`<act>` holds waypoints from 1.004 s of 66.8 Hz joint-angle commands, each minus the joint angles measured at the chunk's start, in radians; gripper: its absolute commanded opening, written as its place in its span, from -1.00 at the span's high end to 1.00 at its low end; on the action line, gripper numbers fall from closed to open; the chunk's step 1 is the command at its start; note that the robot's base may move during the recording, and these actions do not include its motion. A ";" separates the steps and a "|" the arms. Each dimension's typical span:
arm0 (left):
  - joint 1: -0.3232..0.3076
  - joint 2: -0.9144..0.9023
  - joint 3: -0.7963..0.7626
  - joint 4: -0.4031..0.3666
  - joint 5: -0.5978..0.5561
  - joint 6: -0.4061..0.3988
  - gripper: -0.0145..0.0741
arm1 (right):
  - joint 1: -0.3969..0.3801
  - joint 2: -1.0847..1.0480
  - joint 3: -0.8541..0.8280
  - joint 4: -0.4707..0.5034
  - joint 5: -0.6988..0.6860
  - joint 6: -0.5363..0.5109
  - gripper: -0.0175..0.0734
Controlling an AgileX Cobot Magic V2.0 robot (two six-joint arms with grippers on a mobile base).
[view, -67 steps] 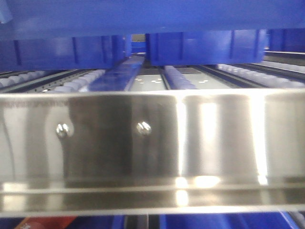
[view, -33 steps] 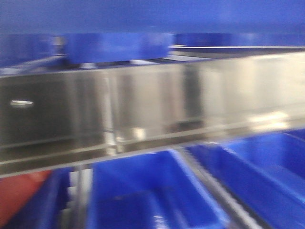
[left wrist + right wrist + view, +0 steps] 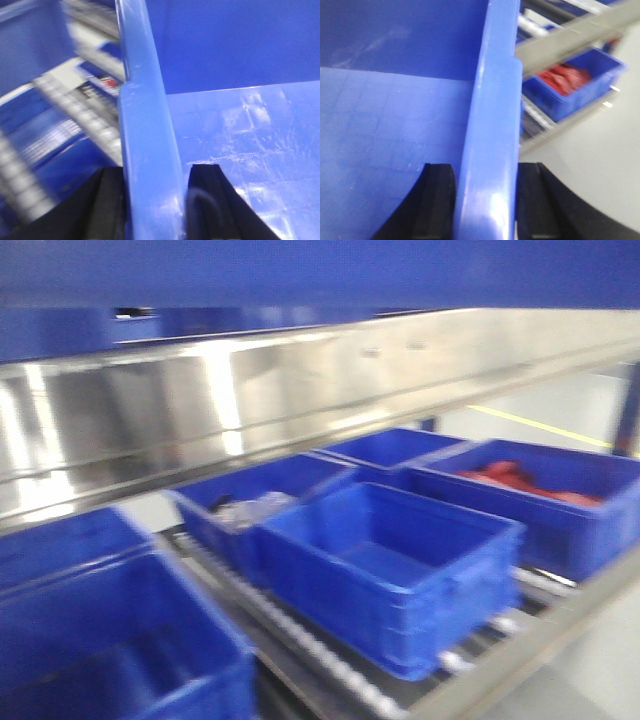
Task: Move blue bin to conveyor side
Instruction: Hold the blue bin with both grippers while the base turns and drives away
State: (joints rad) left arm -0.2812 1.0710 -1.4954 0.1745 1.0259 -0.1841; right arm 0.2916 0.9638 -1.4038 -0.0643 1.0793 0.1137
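Note:
The blue bin [image 3: 320, 270] fills the top band of the front view, held up close to the camera. In the left wrist view my left gripper [image 3: 157, 172] is shut on the bin's thick rim [image 3: 145, 125], one black finger outside the wall and one inside over the scuffed floor. In the right wrist view my right gripper [image 3: 485, 170] is shut on the opposite rim [image 3: 495, 100] in the same way. The conveyor is out of view.
A stainless-steel rack rail [image 3: 250, 400] runs across under the bin. Below it, other blue crates sit on a roller shelf: an empty one [image 3: 390, 570], one with red contents [image 3: 540, 490], one with pale contents [image 3: 250, 505]. Grey floor with a yellow line [image 3: 540, 425] lies at right.
The front view has swung off the upper roller level: the steel rail has slid up and tilted, and the lower shelf's crates and the floor now show. The bin stays at the frame's top.

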 commanded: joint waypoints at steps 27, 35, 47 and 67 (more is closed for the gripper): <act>-0.010 -0.017 -0.020 -0.006 -0.110 0.023 0.71 | 0.000 -0.020 -0.017 -0.009 -0.243 -0.026 0.79; -0.010 -0.017 -0.020 -0.006 -0.110 0.023 0.71 | 0.000 -0.020 -0.017 -0.009 -0.243 -0.026 0.79; -0.010 -0.017 -0.020 -0.006 -0.110 0.023 0.71 | 0.000 -0.020 -0.017 -0.009 -0.243 -0.026 0.79; -0.010 -0.017 -0.020 -0.006 -0.110 0.023 0.71 | 0.000 -0.020 -0.017 -0.009 -0.243 -0.026 0.79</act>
State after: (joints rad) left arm -0.2812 1.0710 -1.4954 0.1745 1.0259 -0.1841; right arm 0.2916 0.9631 -1.4038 -0.0643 1.0810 0.1137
